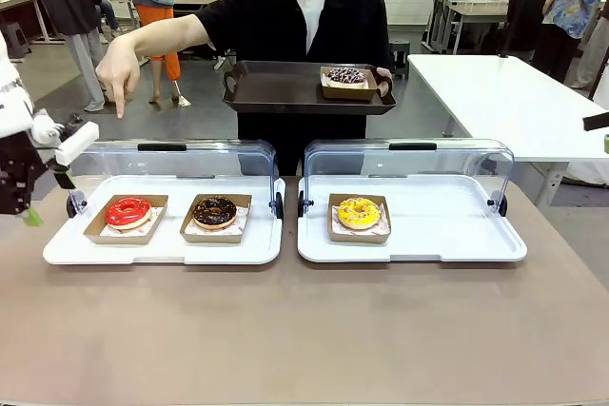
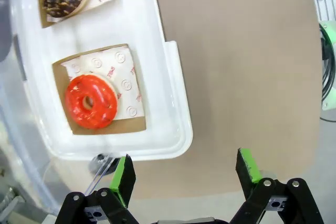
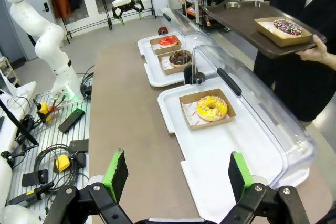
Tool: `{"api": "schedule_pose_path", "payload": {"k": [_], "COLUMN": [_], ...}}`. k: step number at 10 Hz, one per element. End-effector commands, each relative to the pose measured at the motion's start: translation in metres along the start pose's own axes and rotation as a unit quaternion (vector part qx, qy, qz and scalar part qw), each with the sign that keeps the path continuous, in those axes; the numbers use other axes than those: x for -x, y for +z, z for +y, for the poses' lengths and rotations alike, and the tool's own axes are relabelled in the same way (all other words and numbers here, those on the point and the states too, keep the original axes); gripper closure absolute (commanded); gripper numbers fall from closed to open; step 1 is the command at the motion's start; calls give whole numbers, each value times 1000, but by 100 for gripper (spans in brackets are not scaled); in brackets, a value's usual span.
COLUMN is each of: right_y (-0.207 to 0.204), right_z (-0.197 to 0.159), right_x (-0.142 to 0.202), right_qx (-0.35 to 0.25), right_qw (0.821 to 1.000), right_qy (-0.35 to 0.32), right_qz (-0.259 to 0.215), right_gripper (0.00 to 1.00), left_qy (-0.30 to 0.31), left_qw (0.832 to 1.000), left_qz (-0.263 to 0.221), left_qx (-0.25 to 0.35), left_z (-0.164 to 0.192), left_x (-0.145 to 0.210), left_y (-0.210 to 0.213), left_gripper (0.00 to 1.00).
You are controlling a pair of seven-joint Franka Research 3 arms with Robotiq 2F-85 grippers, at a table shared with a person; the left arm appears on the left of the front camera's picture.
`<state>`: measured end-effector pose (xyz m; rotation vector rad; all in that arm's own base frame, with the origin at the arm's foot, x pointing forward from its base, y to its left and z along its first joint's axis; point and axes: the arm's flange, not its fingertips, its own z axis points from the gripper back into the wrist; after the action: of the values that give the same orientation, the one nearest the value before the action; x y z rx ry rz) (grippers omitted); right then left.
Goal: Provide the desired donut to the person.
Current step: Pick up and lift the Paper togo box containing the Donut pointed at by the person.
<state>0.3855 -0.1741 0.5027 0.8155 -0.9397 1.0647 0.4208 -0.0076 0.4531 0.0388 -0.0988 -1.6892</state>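
The person (image 1: 304,16) in black holds a dark tray (image 1: 276,92) carrying a sprinkled donut (image 1: 346,76) and points one finger (image 1: 119,106) down over the red donut (image 1: 127,211). The red donut sits in a cardboard box on the left white tray (image 1: 162,249), beside a chocolate donut (image 1: 214,211). A yellow donut (image 1: 359,213) lies on the right white tray (image 1: 447,235). My left gripper (image 2: 185,174) hangs open above the table just off the tray's corner, near the red donut (image 2: 90,102). My right gripper (image 3: 177,174) is open, short of the yellow donut (image 3: 211,107).
Each white tray has a clear hinged lid (image 1: 181,154) standing open along its far side. Bare brown tabletop (image 1: 304,330) spreads in front of the trays. My left arm (image 1: 38,130) stands at the table's left edge. Cables and tools lie on a rack (image 3: 47,145) off the table.
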Motion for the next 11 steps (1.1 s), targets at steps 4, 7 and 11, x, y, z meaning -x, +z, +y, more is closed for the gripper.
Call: {"api": "schedule_pose_path", "payload": {"k": [4, 7, 11], "right_y": [0, 0, 0], "right_z": [0, 0, 0], "right_x": [1, 1, 1], "right_qx": [0, 0, 0], "right_qw": [1000, 1000, 1000], "right_qy": [-1, -1, -1], "right_qz": [-1, -1, -1], "right_gripper": [0, 0, 0], "left_qy": [17, 5, 5], "left_qw": [1000, 1000, 1000], "left_qz": [-24, -8, -8], "left_qx": [1, 11, 11], "left_z": [10, 7, 7], "left_x": [2, 2, 2], "left_y": [-42, -36, -36], "left_gripper": [0, 0, 0]}}
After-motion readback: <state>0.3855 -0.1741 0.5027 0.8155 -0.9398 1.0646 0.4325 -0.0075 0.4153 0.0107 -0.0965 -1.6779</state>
